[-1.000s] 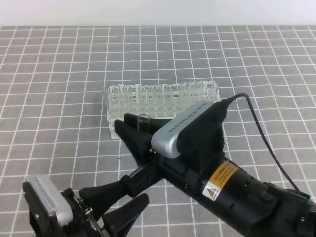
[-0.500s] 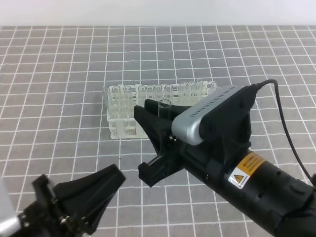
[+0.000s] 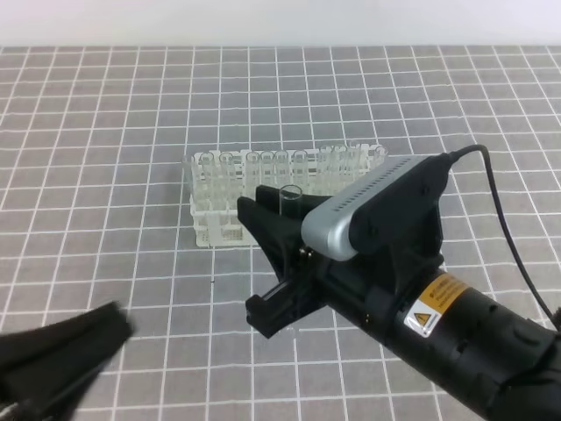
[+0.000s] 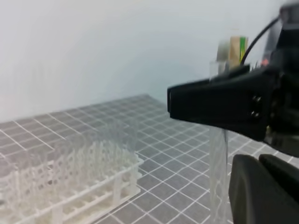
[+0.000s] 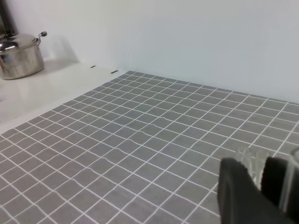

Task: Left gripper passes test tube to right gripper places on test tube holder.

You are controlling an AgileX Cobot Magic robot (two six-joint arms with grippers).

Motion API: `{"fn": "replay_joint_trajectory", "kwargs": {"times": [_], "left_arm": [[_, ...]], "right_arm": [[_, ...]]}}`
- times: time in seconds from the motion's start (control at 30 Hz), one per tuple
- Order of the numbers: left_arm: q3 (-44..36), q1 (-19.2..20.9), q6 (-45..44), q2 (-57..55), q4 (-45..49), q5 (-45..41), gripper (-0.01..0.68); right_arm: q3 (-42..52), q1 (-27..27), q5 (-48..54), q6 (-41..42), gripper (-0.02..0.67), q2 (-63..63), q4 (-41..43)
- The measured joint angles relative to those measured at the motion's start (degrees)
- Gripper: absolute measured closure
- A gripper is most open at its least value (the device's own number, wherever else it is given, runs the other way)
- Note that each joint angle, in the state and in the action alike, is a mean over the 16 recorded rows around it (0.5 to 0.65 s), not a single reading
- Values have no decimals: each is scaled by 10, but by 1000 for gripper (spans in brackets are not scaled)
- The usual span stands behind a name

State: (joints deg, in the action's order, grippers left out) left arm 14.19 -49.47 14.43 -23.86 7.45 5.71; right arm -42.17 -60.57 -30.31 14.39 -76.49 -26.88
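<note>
My two arms, mostly matte black plastic

From my seat the right gripper (image 3: 273,230), a black two-fingered wedge-jawed claw, sits under a silver-grey ribbed housing, on a fat black arm with an orange-yellow warning sticker and a thin black cable looping off. The left gripper (image 3: 66,346) is just a blurry black wedge.

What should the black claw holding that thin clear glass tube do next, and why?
Probably carry it slightly forward and over an open hole, then lower it. The right gripper grips the thin clear test tube upright, just in front of the white lattice test tube holder, not yet above it. The left gripper is well clear.
</note>
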Motion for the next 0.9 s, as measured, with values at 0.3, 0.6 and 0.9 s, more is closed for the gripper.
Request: {"fn": "replay_joint_trajectory", "kwargs": {"times": [0.3, 0.6, 0.9], "left_arm": [[7, 0, -1, 183, 6, -200, 673], [-37, -1, 11, 246, -9, -227, 673], [-120, 0, 38, 242, -23, -172, 673]], "right_arm": [[0, 0, 8, 0, 640, 0, 0], [0, 0, 21, -1, 640, 1, -2], [0, 0, 23, -1, 640, 1, -3]]}}
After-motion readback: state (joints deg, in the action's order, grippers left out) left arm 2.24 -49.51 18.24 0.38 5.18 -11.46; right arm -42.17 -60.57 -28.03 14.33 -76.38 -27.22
